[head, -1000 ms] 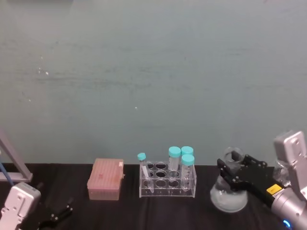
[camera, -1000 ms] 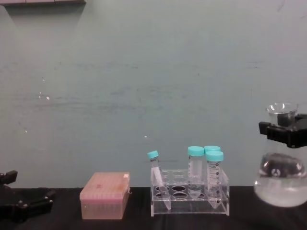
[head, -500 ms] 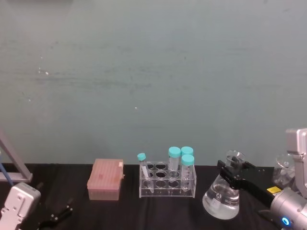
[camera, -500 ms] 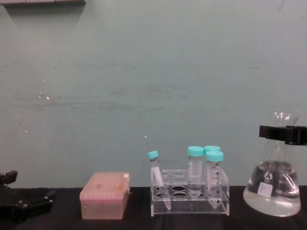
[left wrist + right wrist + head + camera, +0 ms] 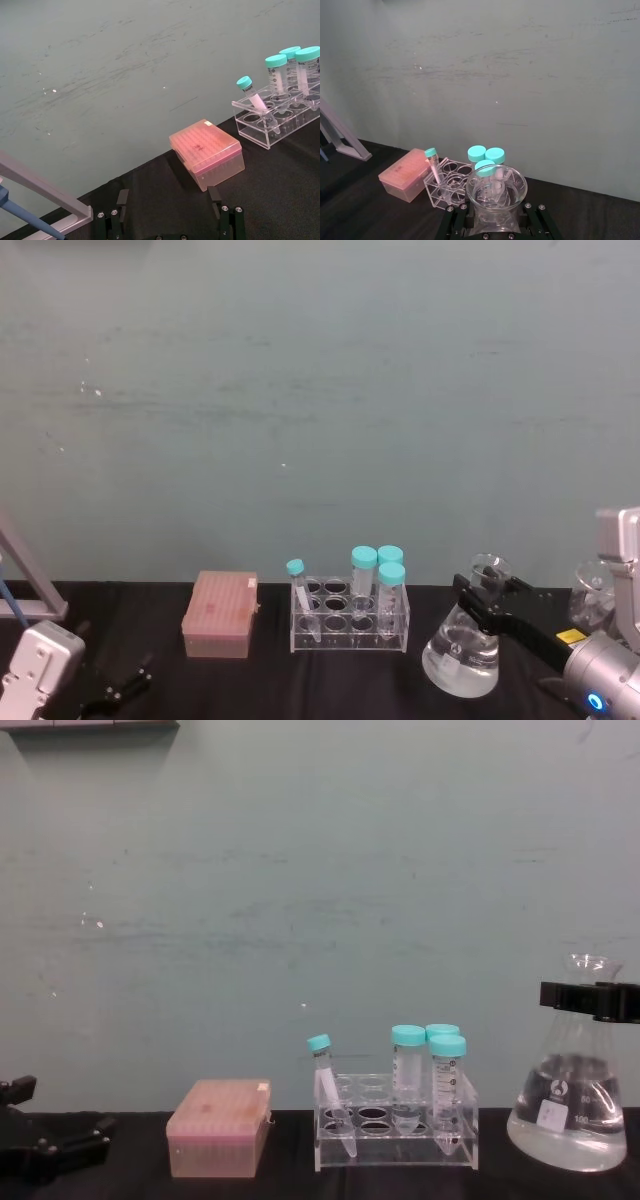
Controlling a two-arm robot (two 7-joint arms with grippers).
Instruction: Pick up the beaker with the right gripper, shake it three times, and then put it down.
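beaker [image 5: 565, 1115] neck hidden by right end effector [image 5: 589, 1000], label unreadable

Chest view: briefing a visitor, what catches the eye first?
The beaker, part full of clear liquid, stands out at the right, its neck clamped by the right gripper. Mid-table sits a rack of teal-capped tubes beside a pink box; the left gripper rests open far left.

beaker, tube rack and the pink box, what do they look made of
Beaker: clear glass by the look, glossy and see-through, with what looks like liquid in its base and a white printed label.
Tube rack: clear rigid plastic, probably acrylic, judging by its flat walls and bright edges.
Pink box: translucent pink plastic, slightly frosted rather than glossy.
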